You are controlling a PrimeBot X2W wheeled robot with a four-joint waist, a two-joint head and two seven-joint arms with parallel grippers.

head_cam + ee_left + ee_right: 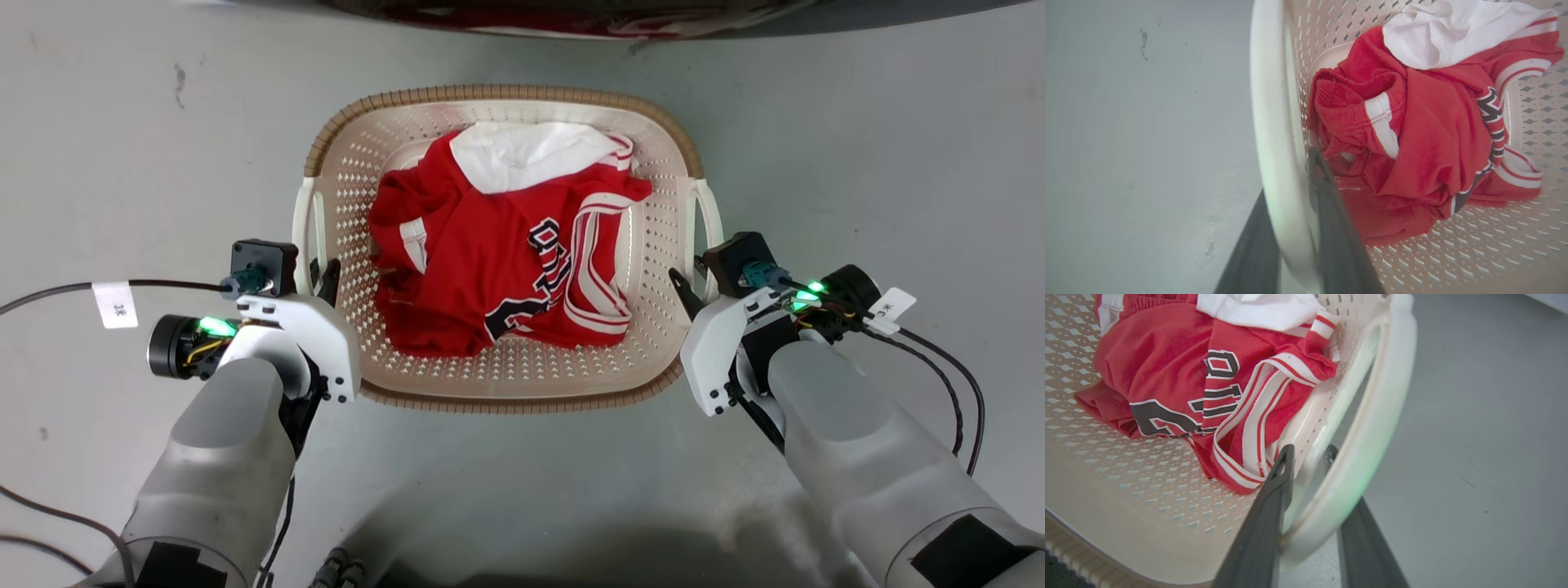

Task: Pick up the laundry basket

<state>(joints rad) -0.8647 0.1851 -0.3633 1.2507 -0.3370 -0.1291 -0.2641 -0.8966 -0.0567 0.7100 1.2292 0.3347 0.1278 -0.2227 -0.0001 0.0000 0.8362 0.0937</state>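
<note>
Pinching side handles (pixel 304 222) of laundry basket (pixel 522 371) with left end effector (pixel 320 273) and right end effector (pixel 688 275); grasp apparently done, lift off floor (pixel 122 163) remaining

Floor (pixel 122 163) lies open left, right and nearer of the laundry basket (pixel 498 91); heaped clothes (pixel 490 269) fill its middle; a dark object (pixel 571 16) stands beyond its far rim

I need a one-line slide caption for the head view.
Left gripper and right gripper grip the laundry basket, holding red clothes, by its white handles.
</note>
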